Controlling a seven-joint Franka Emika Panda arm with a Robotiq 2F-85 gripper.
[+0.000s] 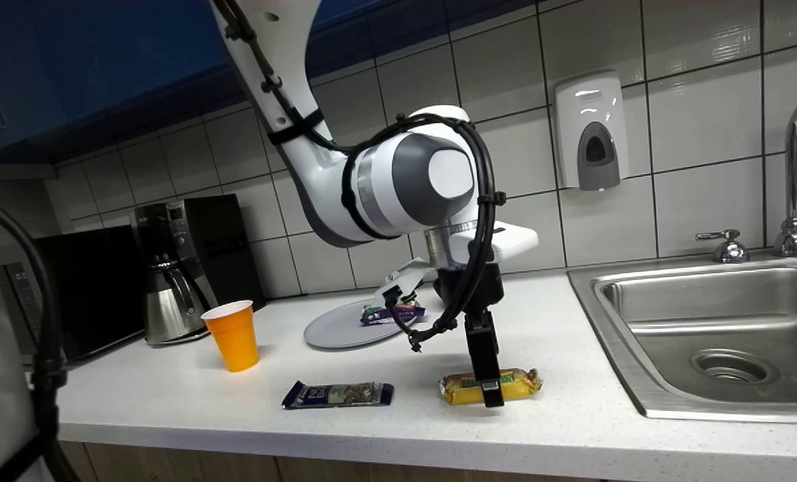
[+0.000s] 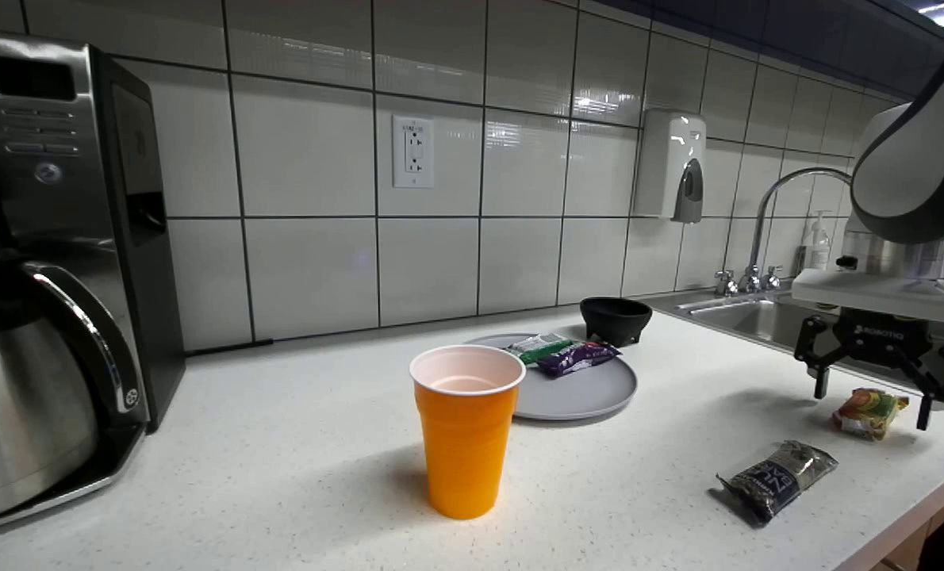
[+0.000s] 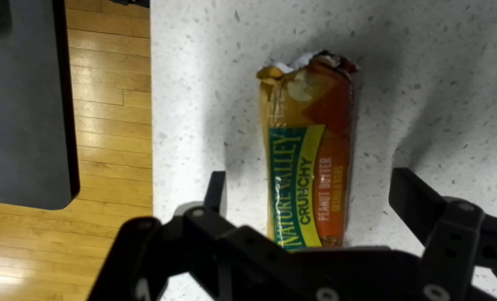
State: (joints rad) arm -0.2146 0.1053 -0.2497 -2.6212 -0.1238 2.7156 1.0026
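Note:
My gripper point(image 3: 308, 188) points down, open, with its fingers spread either side of a yellow and orange Nature Valley granola bar point(image 3: 298, 167). In the wrist view, bare counter shows between the bar and each finger, and the bar's near end is hidden behind the gripper body. The wrapped bar point(image 1: 524, 385) lies flat on the white counter, partly covered by a finger in an exterior view. Beside it lies a dark nut bar point(image 2: 781, 480). Farther back, a grey plate point(image 2: 591, 400) carries a purple wrapped bar point(image 2: 579, 358) and a green one point(image 2: 537, 347).
An orange cup point(image 2: 466, 436) stands upright near the plate, and a black bowl point(image 2: 615, 317) sits behind it. The sink point(image 1: 613, 341) borders the granola bar's side of the counter. A coffee maker point(image 1: 177, 288) stands at the opposite end. The counter's front edge point(image 3: 151, 125) runs close by.

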